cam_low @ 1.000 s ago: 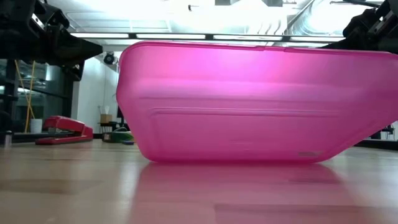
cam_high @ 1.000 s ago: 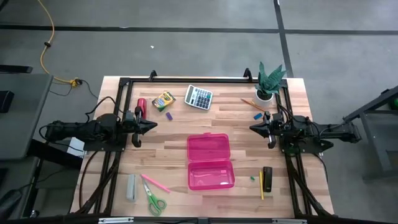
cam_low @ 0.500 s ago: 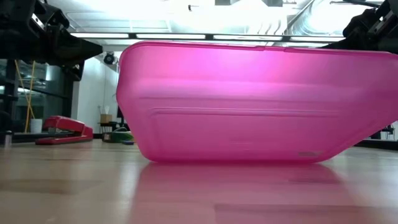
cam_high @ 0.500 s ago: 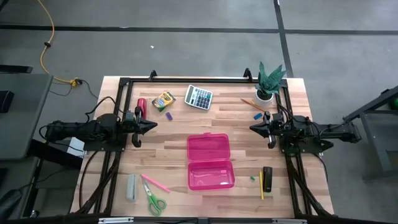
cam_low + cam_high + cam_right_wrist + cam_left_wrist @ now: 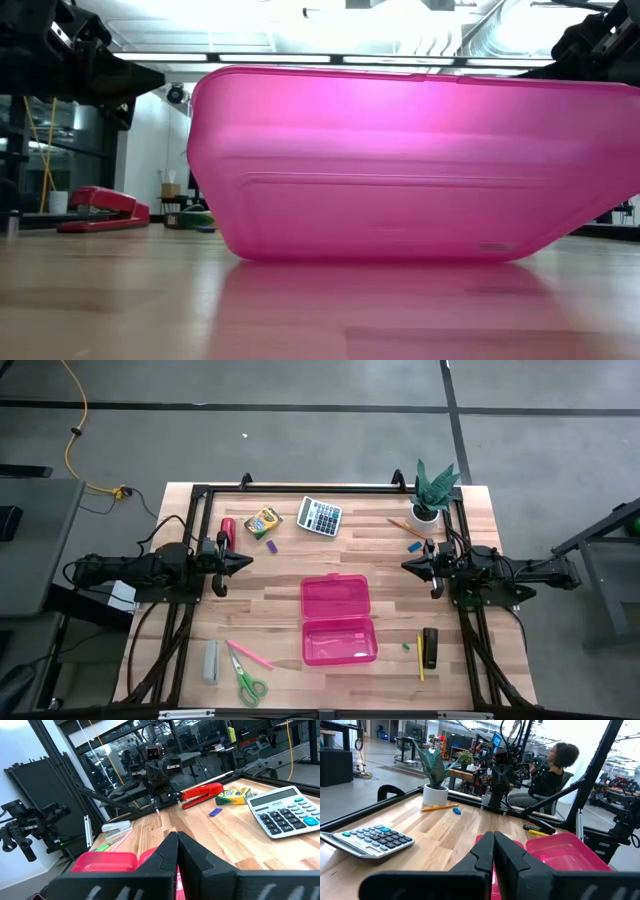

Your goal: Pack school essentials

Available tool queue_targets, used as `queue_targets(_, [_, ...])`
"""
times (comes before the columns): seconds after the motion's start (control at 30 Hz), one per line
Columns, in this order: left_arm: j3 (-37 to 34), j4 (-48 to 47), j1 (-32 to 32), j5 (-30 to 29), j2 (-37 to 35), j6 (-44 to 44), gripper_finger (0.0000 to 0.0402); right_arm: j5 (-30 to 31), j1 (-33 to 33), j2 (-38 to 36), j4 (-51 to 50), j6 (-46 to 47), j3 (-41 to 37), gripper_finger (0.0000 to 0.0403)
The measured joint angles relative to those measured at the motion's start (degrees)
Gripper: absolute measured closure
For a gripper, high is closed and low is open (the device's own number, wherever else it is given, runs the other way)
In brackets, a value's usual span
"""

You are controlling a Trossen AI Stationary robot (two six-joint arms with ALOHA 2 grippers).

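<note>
L gripper (image 5: 243,561) hovers at the table's left side, fingers pressed together, holding nothing; R gripper (image 5: 408,566) mirrors it on the right, also closed and empty. Between them the pink case (image 5: 338,619) lies open, nothing visible inside. Crayon box (image 5: 264,520) sits by the red stapler (image 5: 227,530) and calculator (image 5: 320,516). Scissors (image 5: 248,680) and pink pencil (image 5: 249,654) lie near the front-left edge. Low view shows mostly the case wall. L wrist view alone shows a seated person (image 5: 551,772) behind the potted plant (image 5: 434,779).
</note>
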Motion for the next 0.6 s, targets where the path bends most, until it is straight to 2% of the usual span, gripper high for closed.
queue_targets(0.33, [0.0,0.0,0.0,0.0,0.0,-0.1,0.0401,0.0,0.0,0.0,0.0,-3.6,0.0,0.0402])
queue_targets(0.6, [0.0,0.0,0.0,0.0,0.0,-0.1,0.0401,0.3,0.0,0.0,0.0,-3.1,0.0,0.0402])
